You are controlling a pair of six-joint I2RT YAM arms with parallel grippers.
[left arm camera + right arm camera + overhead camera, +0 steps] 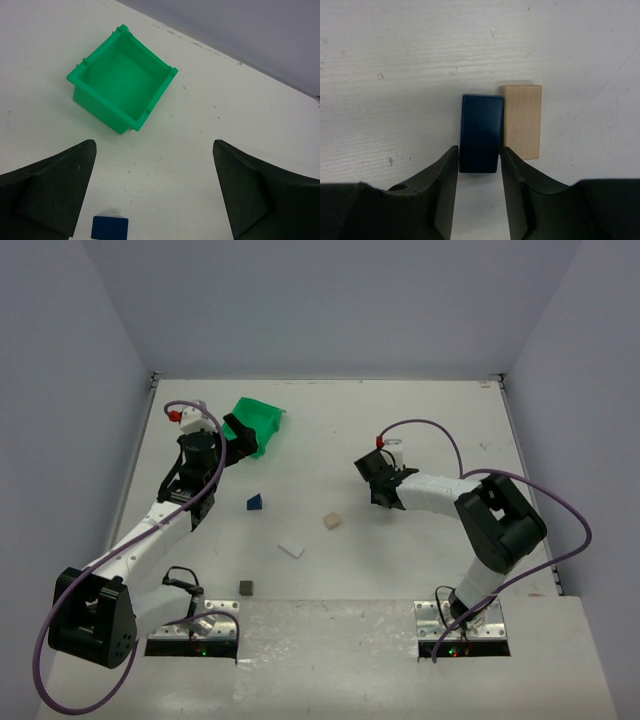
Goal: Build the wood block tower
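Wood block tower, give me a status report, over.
Left pincer open, near green plastic bin. Right pincer straddling dark blue wood block, grip unclear. It sits against tan wood block; no obstruction seen.

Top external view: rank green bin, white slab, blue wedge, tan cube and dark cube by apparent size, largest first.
1. green bin, by far the largest
2. white slab
3. blue wedge and tan cube: look alike, not ranked
4. dark cube, only slightly smaller
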